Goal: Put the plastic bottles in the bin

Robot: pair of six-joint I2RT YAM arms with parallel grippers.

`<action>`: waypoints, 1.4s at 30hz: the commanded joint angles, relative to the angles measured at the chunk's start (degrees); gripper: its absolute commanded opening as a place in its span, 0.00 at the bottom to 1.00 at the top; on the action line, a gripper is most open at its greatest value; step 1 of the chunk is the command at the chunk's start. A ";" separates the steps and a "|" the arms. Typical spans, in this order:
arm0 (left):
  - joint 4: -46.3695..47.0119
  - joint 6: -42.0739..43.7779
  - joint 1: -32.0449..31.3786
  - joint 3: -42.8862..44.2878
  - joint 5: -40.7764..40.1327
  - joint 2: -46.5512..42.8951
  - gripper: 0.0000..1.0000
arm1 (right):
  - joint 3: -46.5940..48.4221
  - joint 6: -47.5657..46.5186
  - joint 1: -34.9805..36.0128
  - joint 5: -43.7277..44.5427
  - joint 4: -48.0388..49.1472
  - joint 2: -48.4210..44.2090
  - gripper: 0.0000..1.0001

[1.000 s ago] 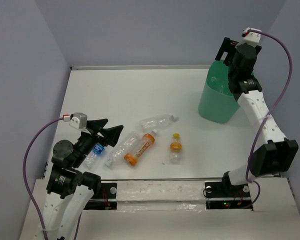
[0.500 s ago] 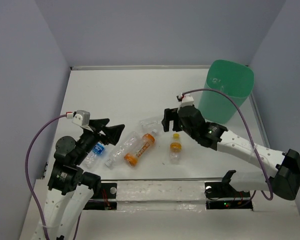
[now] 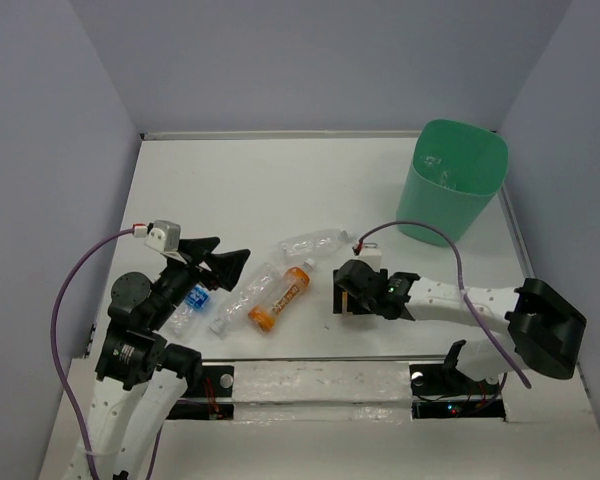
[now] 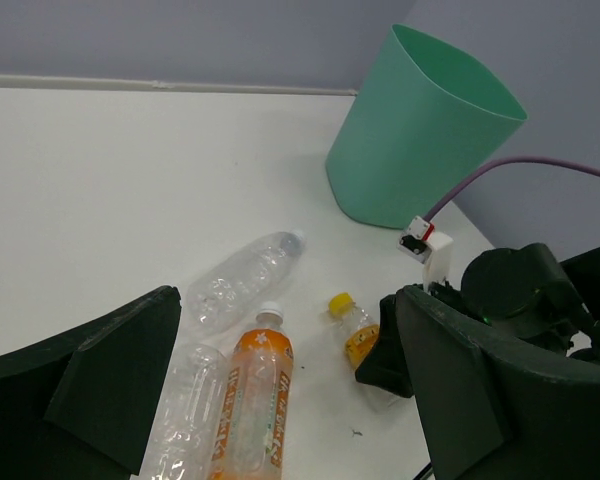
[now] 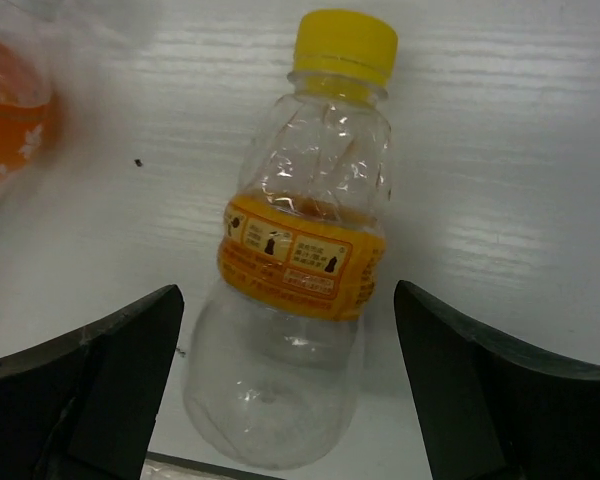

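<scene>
A small yellow-capped bottle [image 5: 300, 270] with an orange-yellow label lies on the table between the fingers of my right gripper [image 5: 290, 400]. That gripper is open and low over the bottle, and it hides the bottle in the top view [image 3: 355, 297]. An orange-labelled bottle [image 3: 280, 296], two clear bottles [image 3: 315, 243] [image 3: 245, 297] and a blue-labelled bottle [image 3: 191, 303] lie left of it. My left gripper [image 3: 220, 265] is open and empty, held above the blue-labelled bottle. The mint-green bin [image 3: 435, 215] stands at the far right.
In the left wrist view the bin [image 4: 410, 150] stands behind the bottles, and the right arm [image 4: 520, 290] with its purple cable reaches in from the right. Something clear lies inside the bin [image 3: 435, 163]. Walls close the table at the left, back and right.
My right arm has swung from above the bin down to the table and now straddles the yellow-capped bottle. My left arm has not moved.
</scene>
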 commanded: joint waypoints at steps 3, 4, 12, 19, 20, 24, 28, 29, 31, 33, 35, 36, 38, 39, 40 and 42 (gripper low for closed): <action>2.25 0.37 0.38 -0.21 1.54 0.20 0.99 | -1.90 6.54 0.40 7.65 0.84 1.54 0.69; 2.16 0.37 0.38 -0.21 1.54 0.11 0.99 | -1.47 8.20 0.40 8.88 -0.65 0.49 0.66; 2.43 0.45 0.38 -0.21 2.06 0.20 0.99 | 5.90 8.84 3.47 18.47 -17.44 -13.29 0.61; 2.51 0.37 0.46 -0.21 2.06 0.29 0.99 | 25.14 -18.86 3.48 34.25 -5.20 -19.82 0.57; 2.51 0.37 0.38 -0.21 2.06 0.37 0.99 | 27.61 -22.68 3.48 34.30 -2.36 -19.48 0.56; 2.43 0.45 0.46 -0.21 2.06 0.11 0.99 | 32.28 -46.34 -6.42 33.63 19.70 -17.45 0.56; 2.51 0.54 0.29 -0.21 1.98 -0.77 0.99 | 37.46 -47.41 -25.32 23.67 20.25 -11.75 0.56; 2.51 0.45 0.20 -0.21 1.89 -0.94 0.99 | 38.60 -47.42 -30.48 21.31 20.25 -8.95 0.56; 2.43 0.54 0.20 -0.21 1.89 -1.30 0.99 | 39.23 -46.46 -34.74 18.58 20.08 -6.74 0.56; 2.34 0.54 0.03 -0.21 1.80 -1.47 0.99 | 40.11 -45.66 -39.31 16.46 19.82 -3.93 0.57; 2.25 0.54 -0.15 -0.21 1.71 -1.47 0.99 | 40.90 -43.56 -42.39 12.96 18.59 -2.17 0.57; 2.25 0.54 -0.24 -0.21 1.71 -1.47 0.99 | 41.34 -42.94 -44.92 12.33 18.24 -1.29 0.57; 2.25 0.54 -0.33 -0.13 1.63 -1.65 0.99 | 41.95 -40.14 -48.09 10.58 16.40 1.61 0.66; 2.25 0.54 -0.33 -0.13 1.54 -1.65 0.99 | 41.87 -40.12 -48.72 9.78 15.34 1.62 0.73; 2.16 0.54 -0.33 -0.21 1.45 -1.73 0.99 | 41.26 -38.38 -48.73 9.43 14.64 1.97 0.80; 2.25 0.45 -0.24 -0.21 1.45 -1.82 0.99 | 38.46 -36.62 -49.26 10.04 14.19 0.58 0.95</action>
